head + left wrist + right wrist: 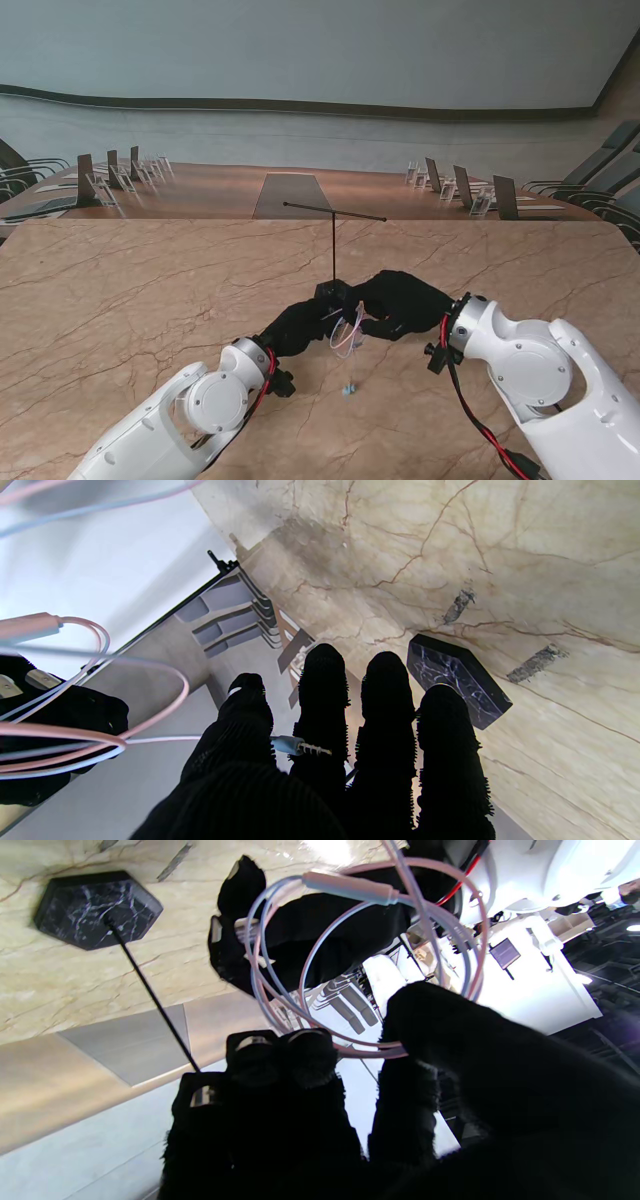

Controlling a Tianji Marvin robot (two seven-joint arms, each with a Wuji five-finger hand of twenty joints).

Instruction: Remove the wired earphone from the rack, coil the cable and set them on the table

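Right wrist view: we are pinching cable (pixel 360 1040) loops in right hand (pixel 350 1100); left hand (pixel 320 760) gripping plug (pixel 300 745); we are keeping loops even, feeding slack gently.

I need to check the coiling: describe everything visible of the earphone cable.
The earphone cable is thin, glossy and pale, pink beside light blue, with a pink tubular piece on it. It is off the rack, wound into several loose loops held above the table between the hands. The right hand pinches the loops; the left hand holds the metal jack plug.
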